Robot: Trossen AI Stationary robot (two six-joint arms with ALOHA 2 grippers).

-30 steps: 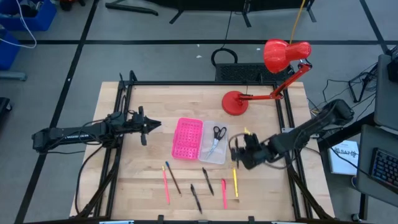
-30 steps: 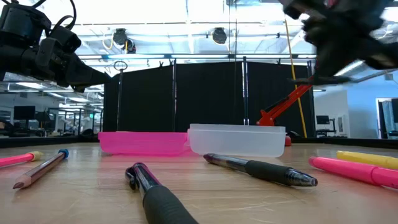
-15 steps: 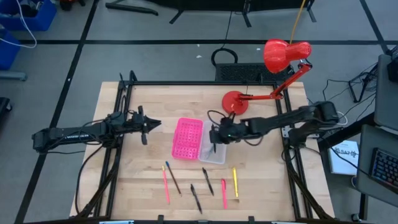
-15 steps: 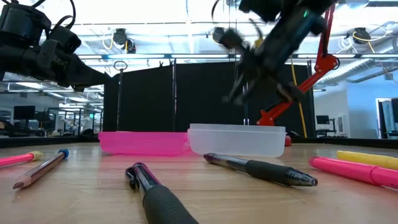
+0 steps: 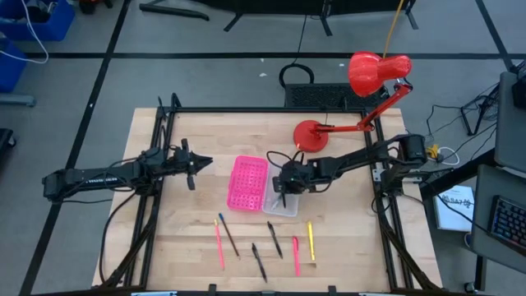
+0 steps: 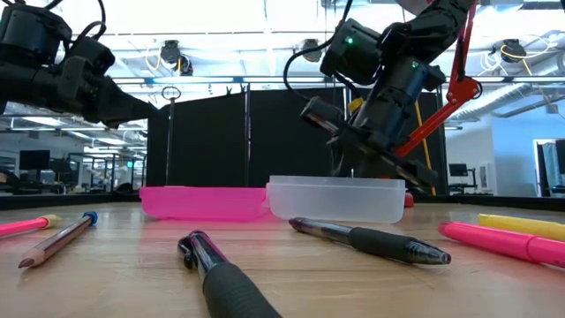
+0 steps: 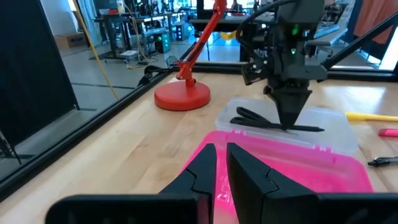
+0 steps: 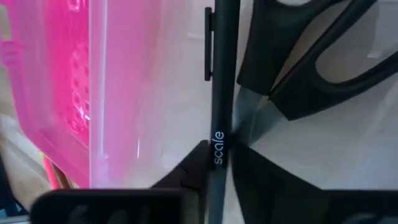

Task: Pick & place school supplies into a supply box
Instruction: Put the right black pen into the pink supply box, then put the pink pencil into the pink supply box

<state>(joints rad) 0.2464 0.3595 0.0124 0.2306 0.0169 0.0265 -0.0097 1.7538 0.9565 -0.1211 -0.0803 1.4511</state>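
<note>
My right gripper (image 5: 284, 186) points down into the clear tray half (image 5: 285, 205) of the supply box and is opening around a black pen (image 8: 221, 93). Black-handled scissors (image 8: 298, 81) lie in that tray, beside and under the pen. The pink grid half (image 5: 248, 182) lies flat beside it. Two pink pens, two black pens, a yellow pen (image 5: 311, 241) and a pencil (image 5: 228, 237) lie on the table near the box. My left gripper (image 5: 191, 167) hovers shut to the left of the box. My right gripper has the black pen's barrel (image 8: 217, 134) between its two fingers, at the printed word below the clip. The fingers come from above, pointing down, and lie across the pen. The pen (image 7: 273, 125) sits level, low in the clear tray above the scissors' blades.
A red desk lamp stands with its base (image 5: 311, 136) at the far side of the table, its head (image 5: 378, 72) beyond the far edge. A black frame runs along the table's sides. Bare wood lies left of the box and between the loose pens.
My right gripper, carrying the black pen, has swung from the near right part of the table, by the yellow pen, toward the left and far side to above the clear tray. It has then come down into the tray.
</note>
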